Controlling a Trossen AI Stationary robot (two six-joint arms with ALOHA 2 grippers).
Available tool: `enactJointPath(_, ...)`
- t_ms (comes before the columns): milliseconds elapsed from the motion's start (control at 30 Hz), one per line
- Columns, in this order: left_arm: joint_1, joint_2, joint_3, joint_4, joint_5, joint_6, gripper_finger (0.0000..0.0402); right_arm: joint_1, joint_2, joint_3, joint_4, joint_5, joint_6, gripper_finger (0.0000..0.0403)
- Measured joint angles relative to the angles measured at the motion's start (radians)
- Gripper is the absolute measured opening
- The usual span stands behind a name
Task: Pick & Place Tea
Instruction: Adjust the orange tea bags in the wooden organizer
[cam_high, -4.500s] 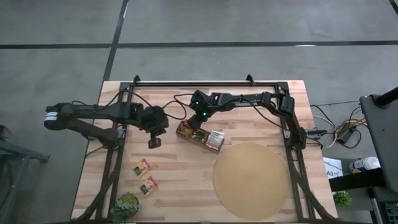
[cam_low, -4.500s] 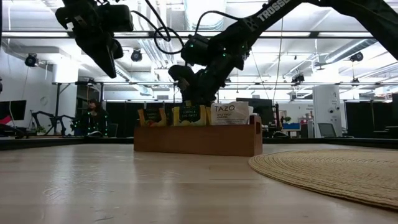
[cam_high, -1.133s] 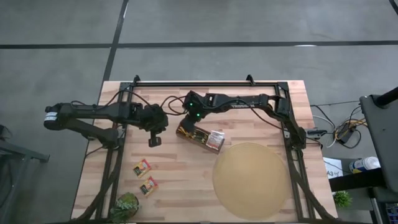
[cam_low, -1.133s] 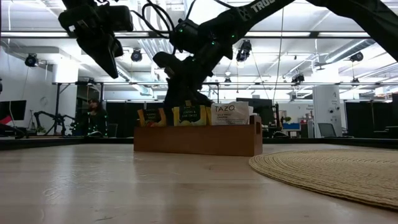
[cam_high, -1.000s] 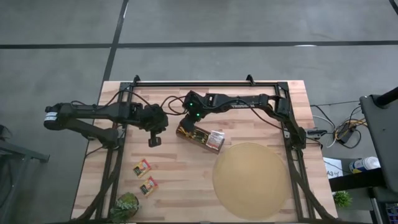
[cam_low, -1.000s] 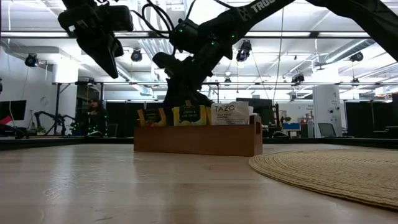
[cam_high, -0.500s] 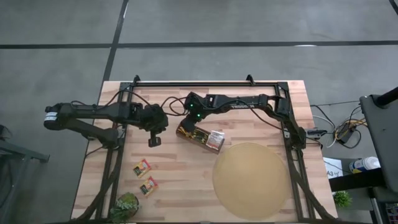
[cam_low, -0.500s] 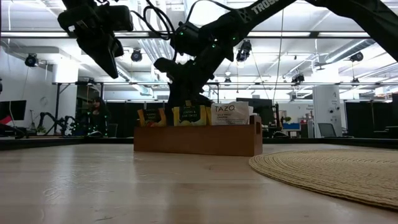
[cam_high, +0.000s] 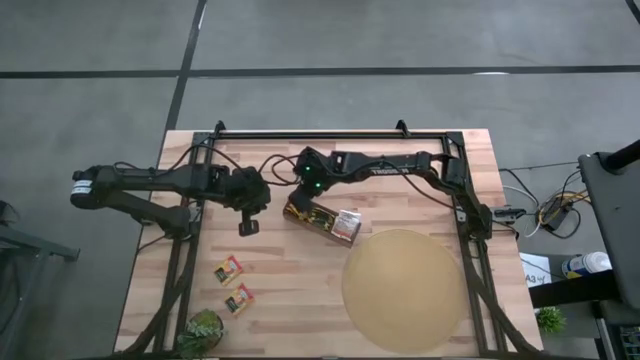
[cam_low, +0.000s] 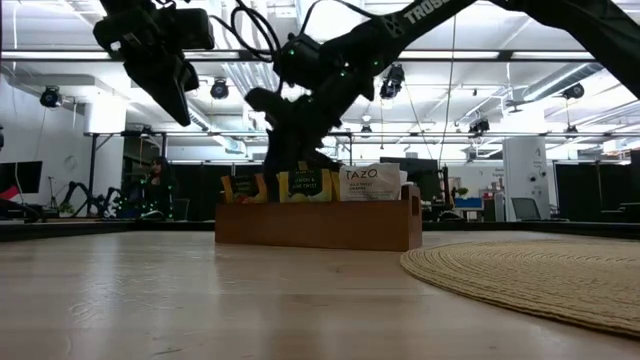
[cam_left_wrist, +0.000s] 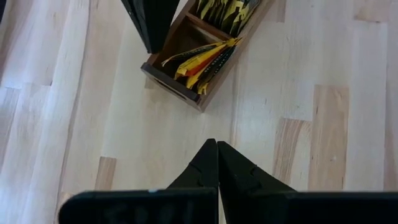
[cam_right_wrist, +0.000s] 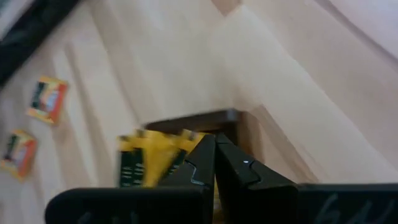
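The brown wooden box (cam_high: 322, 222) lies slantwise mid-table, with tea sachets standing on edge in its compartments: orange-red (cam_left_wrist: 200, 61), green-yellow (cam_low: 305, 185) and white (cam_low: 370, 183). Two orange-red sachets (cam_high: 229, 269) (cam_high: 239, 298) lie flat near the table's near left corner. My right gripper (cam_high: 298, 205) is shut and points down over the box's left end (cam_right_wrist: 199, 118), next to green-yellow sachets (cam_right_wrist: 149, 163). My left gripper (cam_high: 247, 229) hangs shut above the bare table, left of the box. My right gripper (cam_right_wrist: 215, 138) comes from above with its shut fingers (cam_left_wrist: 151, 25) at the box's end compartment. Whether they touch a sachet or the box wall, I cannot tell; the fingers themselves hide the spot.
A big round tan mat (cam_high: 403, 290) covers the near right part of the table. A small green plant (cam_high: 203, 331) stands at the near left edge. Bare wood lies between the box and the loose sachets. The black frame rails run along the table's sides.
Over the past few seconds my right gripper has moved from the box's middle toward its left end. In the last second it has only shifted slightly back and forth over that end. The box and the sachets have stayed put.
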Motion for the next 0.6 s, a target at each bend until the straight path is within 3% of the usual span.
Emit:
enactJointPath(233, 0.000, -0.049, 0.000, -0.001, -0.039, -0.034, 0.0000, 0.020, 0.000, 0.084, -0.057, -0.014, -0.015, 0.0008)
enactJointPath(600, 0.000, -0.218, 0.000, -0.025, -0.148, -0.085, 0.0000, 0.018, -0.002, 0.337, -0.240, -0.007, -0.154, 0.0008)
